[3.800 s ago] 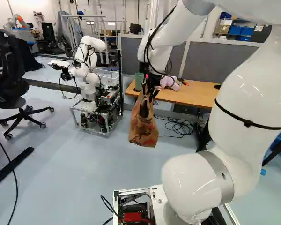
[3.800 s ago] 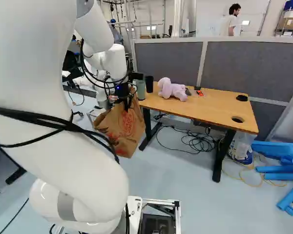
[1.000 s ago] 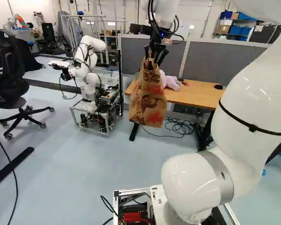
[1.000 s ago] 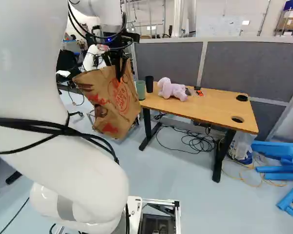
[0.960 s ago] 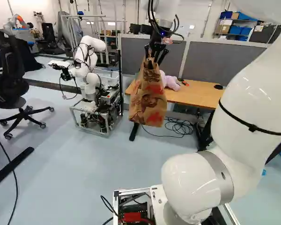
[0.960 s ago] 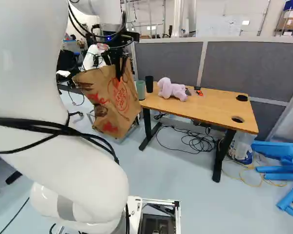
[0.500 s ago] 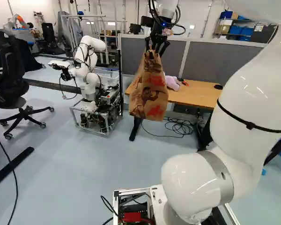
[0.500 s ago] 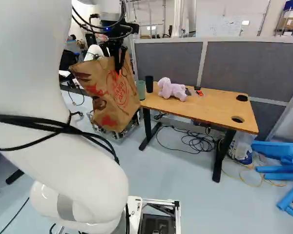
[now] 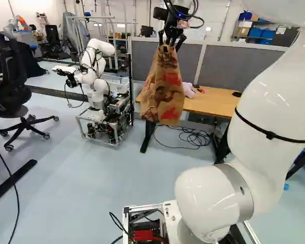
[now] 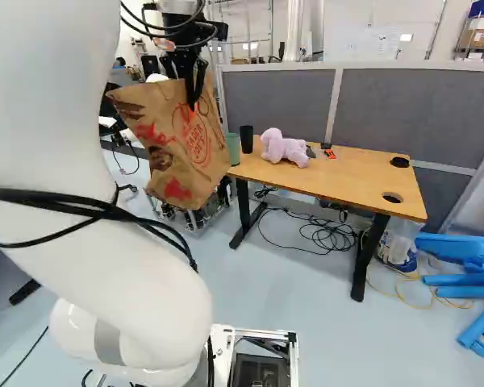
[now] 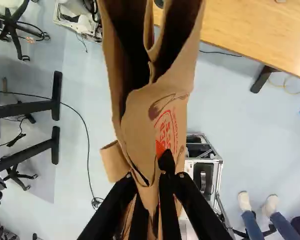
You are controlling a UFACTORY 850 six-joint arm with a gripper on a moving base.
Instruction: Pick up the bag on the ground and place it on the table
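Note:
In the right base view my gripper [image 10: 195, 103] is high up, just left of the wooden table [image 10: 347, 189], its fingers pinching the side of the brown paper bag [image 10: 165, 133] near the top. The left base view has the gripper [image 9: 170, 46] above the hanging bag [image 9: 165, 99], which covers part of the table's left end. Seen from the wrist, the gripper [image 11: 157, 185] is shut on a fold of paper; the bag's open mouth [image 11: 152, 65] lies ahead of the fingers. The bag hangs in the air, with red print on its side.
On the table's near-left end stand a green cup [image 10: 232, 150] and a black cup [image 10: 247, 139], beside a pink plush toy [image 10: 285, 148]. Another robot [image 9: 95, 76] stands behind and left of the bag. Cables [image 10: 331, 234] lie under the table; a grey partition [image 10: 411, 109] runs behind it.
My arm has risen, lifting the bag with it; the bag was lower and farther left in the left base view. The grip has stayed closed over the last second. The base has not moved.

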